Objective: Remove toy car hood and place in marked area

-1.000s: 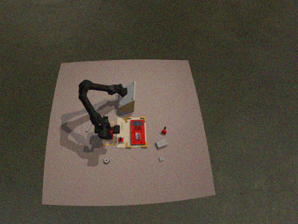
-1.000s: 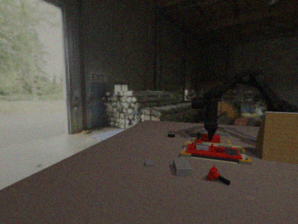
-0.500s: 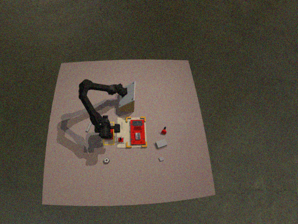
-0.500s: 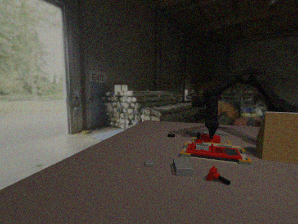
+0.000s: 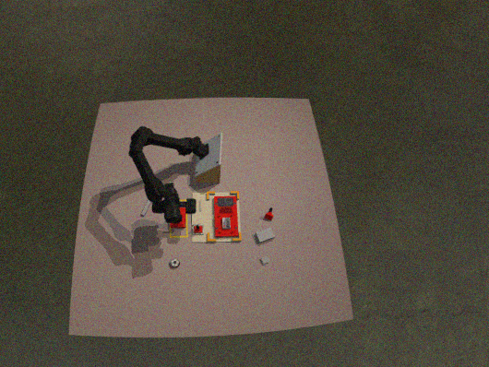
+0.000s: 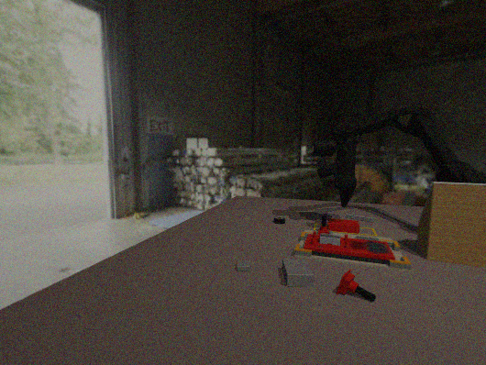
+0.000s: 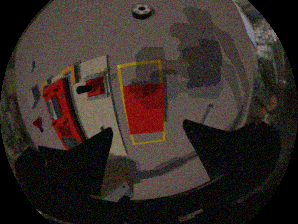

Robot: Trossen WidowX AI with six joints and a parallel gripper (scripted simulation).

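Observation:
The red hood [image 5: 182, 222] [image 6: 346, 226] [image 7: 145, 110] lies flat on the table within the yellow outline of the marked area [image 5: 179, 237] [image 6: 368, 228] [image 7: 141, 63]. It fills the outline's width and sits toward one end; whether it covers the side lines is hard to tell. The toy car [image 5: 226, 213] [image 6: 353, 246] [image 7: 64, 120] is red with grey parts and stands beside it on a cream plate with orange corners. My gripper [image 5: 173, 217] [image 6: 345, 204] [image 7: 148, 127] is open and empty above the hood, with a gap under the fingertips in the exterior view.
A small red piece with a black peg [image 5: 197, 229] [image 7: 95, 87] is on the plate. A large box [image 5: 209, 154] [image 6: 458, 220] stands near the arm's base. A round wheel [image 5: 172, 263] [image 6: 279, 220], a grey block [image 5: 265, 236] [image 6: 298, 273] and a red-and-black piece [image 5: 268, 215] [image 6: 347, 282] lie around.

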